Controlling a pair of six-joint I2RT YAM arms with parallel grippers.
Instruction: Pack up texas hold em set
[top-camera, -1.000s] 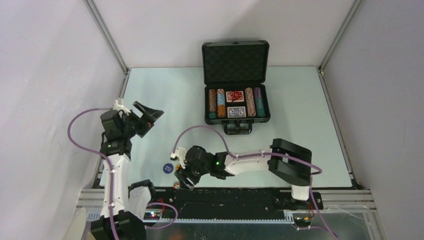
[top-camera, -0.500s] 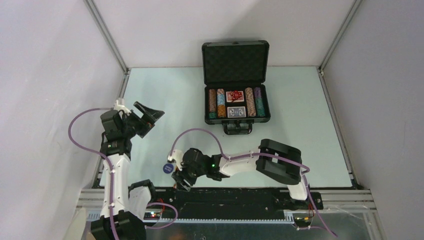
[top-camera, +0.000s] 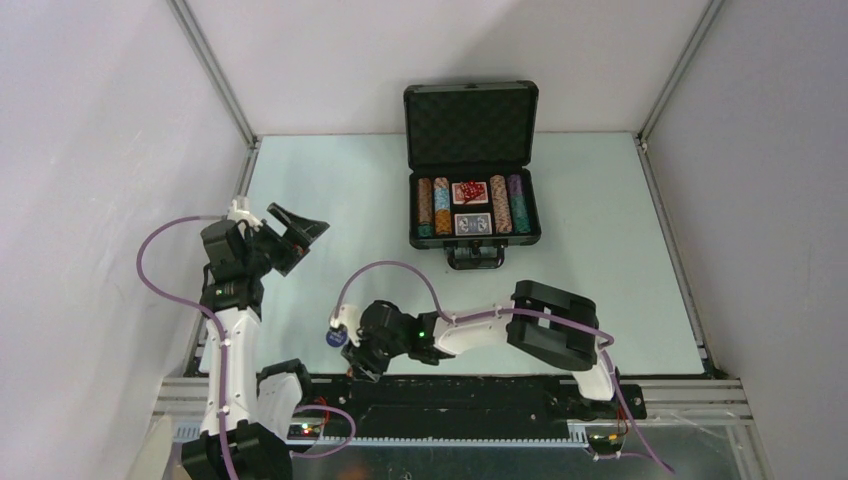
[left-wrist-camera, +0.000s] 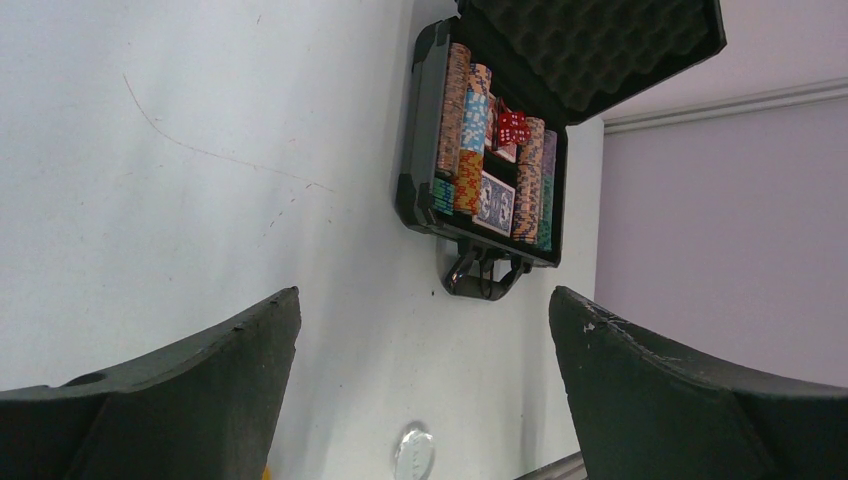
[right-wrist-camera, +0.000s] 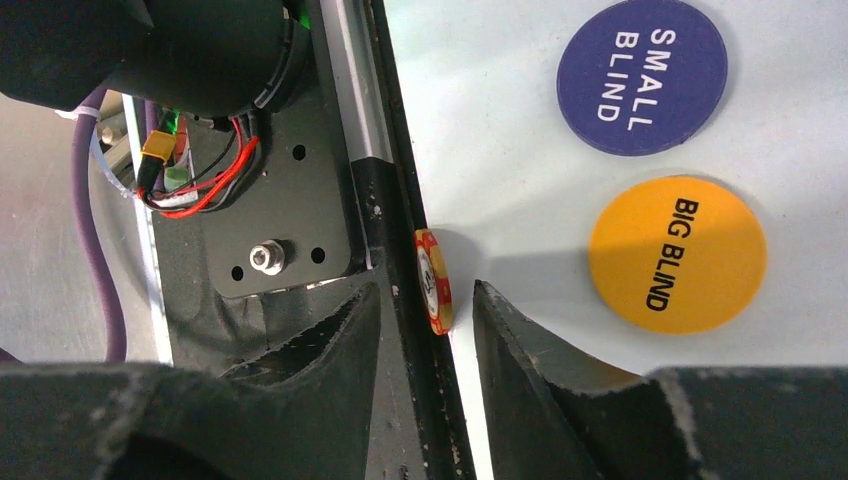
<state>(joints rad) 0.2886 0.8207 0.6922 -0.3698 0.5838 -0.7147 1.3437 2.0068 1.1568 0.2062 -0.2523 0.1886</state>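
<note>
Black left gripper (top-camera: 300, 226) parked high at far left, jaws spread wide, nothing in them, no change over the last second. Blue SMALL BLIND button (right-wrist-camera: 640, 75) and orange BIG BLIND button (right-wrist-camera: 677, 253) lie flat on the table (top-camera: 330, 190) near the front edge, close together but not touching, both outside the case.

Right gripper (top-camera: 360, 362) has slid left and toward the front edge in the last second and now sits just beside the blue button in the top view. Its jaws have narrowed. Wrist view: one orange-red striped chip (right-wrist-camera: 434, 281) stands on edge against the black front rail (right-wrist-camera: 395, 250), between the two fingers (right-wrist-camera: 335, 335). Slim gap on each side, so jaws are apart and hold nothing.

Judgement: closing for a pinch on the stray chip. It is tight against the rail, so the chip could tip or roll.

Further right and back, the black case (top-camera: 470, 120) is open, lid up, with chip rows (top-camera: 433, 206), card decks (top-camera: 472, 224) and red dice (top-camera: 468, 190) already inside. Left to do: this chip, both buttons, the white disc on the table, then shut the lid.
</note>
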